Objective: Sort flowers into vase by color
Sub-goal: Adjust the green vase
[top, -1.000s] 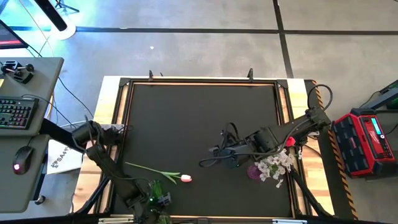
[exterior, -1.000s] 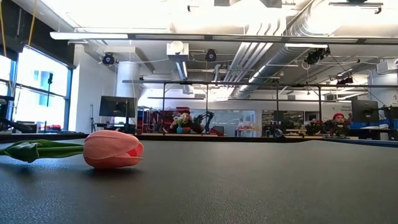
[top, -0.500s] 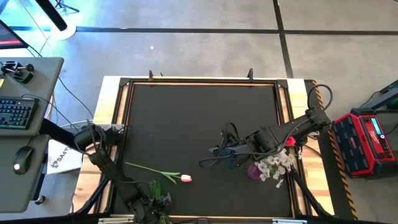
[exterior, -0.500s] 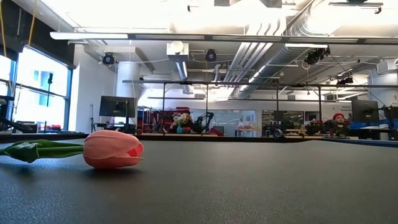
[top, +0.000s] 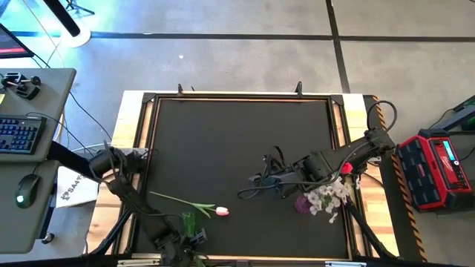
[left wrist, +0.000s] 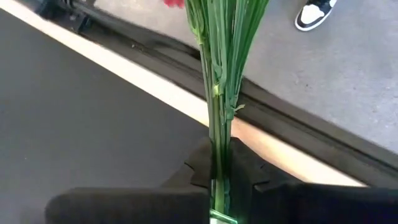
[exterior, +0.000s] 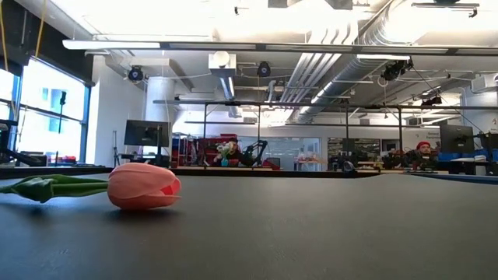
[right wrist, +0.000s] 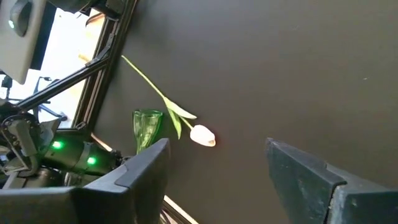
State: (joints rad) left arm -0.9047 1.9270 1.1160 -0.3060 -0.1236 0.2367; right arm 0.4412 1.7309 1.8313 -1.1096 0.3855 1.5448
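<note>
Desk surface: black mat (top: 237, 148) in dark frame, pale wood border; matte, flat.
Left hand (left wrist: 221, 171): at desk's near-left corner, fingers closed on a bunch of green stems (left wrist: 222, 74); red bloom just visible at far end of stems.
Green glass vase (right wrist: 147, 129): upright nr near-left corner, beside left hand.
Pink tulip (top: 221, 212): lying flat on mat, near edge, left of centre; stem runs toward left edge. Untouched.
White-grey blossoms (top: 326, 196): at right edge of mat, w/ purple piece (top: 302, 204) beside.
Right hand (right wrist: 214, 171): over mat right of centre, fingers wide apart, holding nothing.
Room: grey floor w/ dark lines; side bench w/ keyboard (top: 18, 135) and mouse (top: 24, 191) to left; red case (top: 438, 167) to right; workshop w/ ceiling ducts beyond. Shoe (left wrist: 316, 12) on floor by near edge.
</note>
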